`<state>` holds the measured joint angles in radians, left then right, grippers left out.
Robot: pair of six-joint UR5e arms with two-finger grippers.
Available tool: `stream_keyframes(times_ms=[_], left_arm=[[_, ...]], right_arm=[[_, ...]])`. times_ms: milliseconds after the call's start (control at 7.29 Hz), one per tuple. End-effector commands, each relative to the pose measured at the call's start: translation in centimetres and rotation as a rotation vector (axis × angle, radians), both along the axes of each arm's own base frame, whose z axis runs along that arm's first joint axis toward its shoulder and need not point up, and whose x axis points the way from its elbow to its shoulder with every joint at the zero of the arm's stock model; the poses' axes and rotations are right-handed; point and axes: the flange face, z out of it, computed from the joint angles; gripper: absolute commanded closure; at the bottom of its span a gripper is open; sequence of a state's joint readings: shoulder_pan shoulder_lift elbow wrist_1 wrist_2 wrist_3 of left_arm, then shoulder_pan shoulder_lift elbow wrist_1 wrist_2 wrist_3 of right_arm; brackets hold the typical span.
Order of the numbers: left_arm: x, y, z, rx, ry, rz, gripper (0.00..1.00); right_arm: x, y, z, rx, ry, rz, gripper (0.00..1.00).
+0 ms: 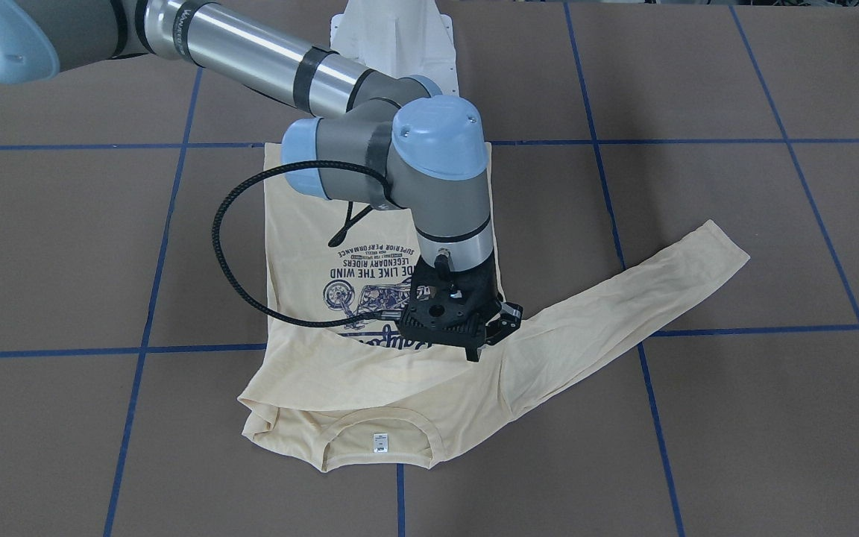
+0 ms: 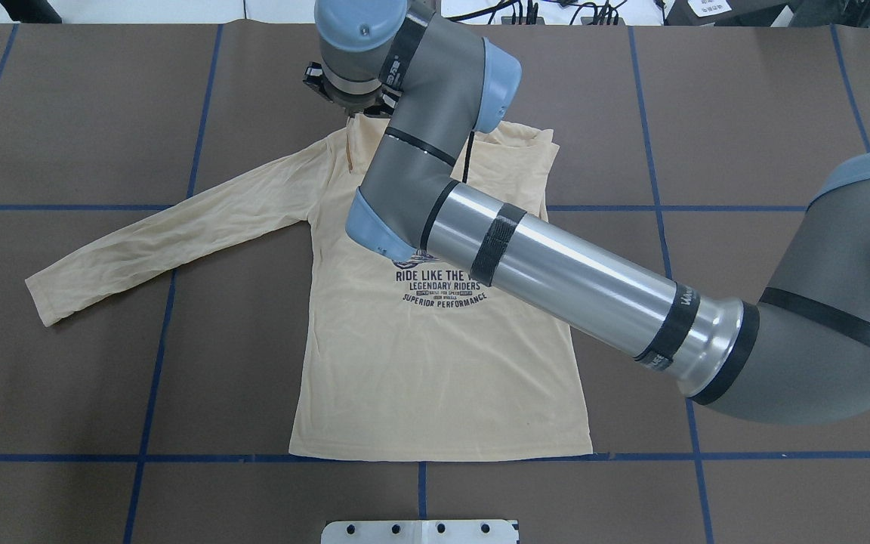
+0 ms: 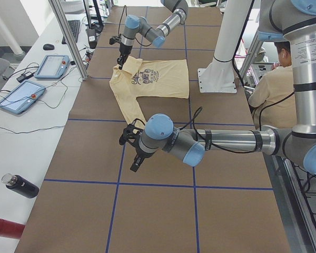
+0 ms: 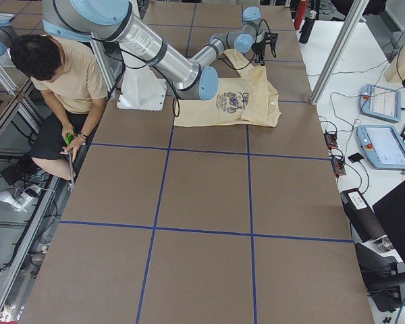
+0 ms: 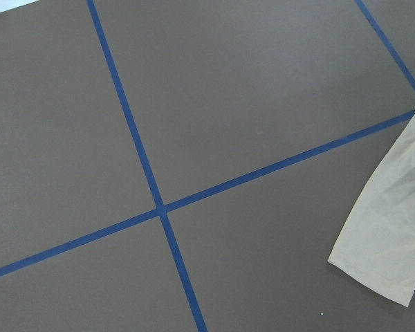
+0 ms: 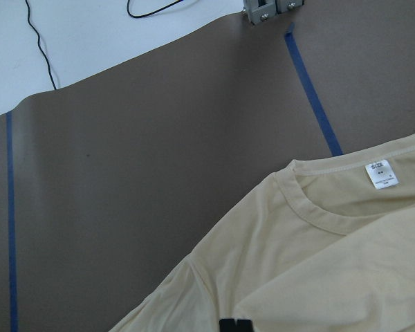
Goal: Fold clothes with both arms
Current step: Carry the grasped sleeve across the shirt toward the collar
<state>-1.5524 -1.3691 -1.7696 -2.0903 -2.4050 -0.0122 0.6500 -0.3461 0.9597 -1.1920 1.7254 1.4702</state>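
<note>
I see right gripper (image 1: 493, 328) clamped on folded-over sleeve's end above T-shirt (image 1: 370, 388) shoulder mid-frame, left gripper (image 3: 132, 164) lower centre beside cuff, opening I cannot tell

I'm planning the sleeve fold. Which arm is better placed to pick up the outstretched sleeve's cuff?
Left, probably. The left end effector hovers near the cuff, which shows in its wrist view. The right end effector sits over the T-shirt near the shoulder, at the sleeve's other end.
</note>
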Motion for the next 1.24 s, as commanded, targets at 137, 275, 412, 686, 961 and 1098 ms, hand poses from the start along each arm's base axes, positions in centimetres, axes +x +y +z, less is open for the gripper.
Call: stream_keyframes(times_ms=[137, 275, 412, 686, 961, 1098], left_arm=[[1.8, -2.6, -1.1, 0.006, 0.012, 0.020, 0.01], [4.8, -5.5, -2.5, -0.039, 0.044, 0.016, 0.01], [7.3, -7.3, -3.8, -0.056, 0.061, 0.027, 0.01], [9.9, -9.5, -3.3, -0.066, 0.066, 0.059, 0.00], [16.4, -9.0, -2.9, -0.087, 0.120, 0.063, 0.00], [18.4, -8.2, -1.4, -0.123, 0.084, -0.003, 0.01]], right_arm=[[-4.8, 1.0, -2.4, 0.021, 0.002, -0.014, 0.98], [-5.7, 1.5, -3.5, 0.039, -0.023, -0.023, 0.97], [-7.0, 2.0, -3.0, 0.053, -0.035, -0.024, 0.90], [-7.1, 2.3, -4.0, 0.055, -0.051, -0.017, 0.03], [-6.9, 2.4, -5.2, 0.037, -0.073, 0.000, 0.02], [-6.6, 2.4, -5.5, 0.013, -0.094, 0.014, 0.02]])
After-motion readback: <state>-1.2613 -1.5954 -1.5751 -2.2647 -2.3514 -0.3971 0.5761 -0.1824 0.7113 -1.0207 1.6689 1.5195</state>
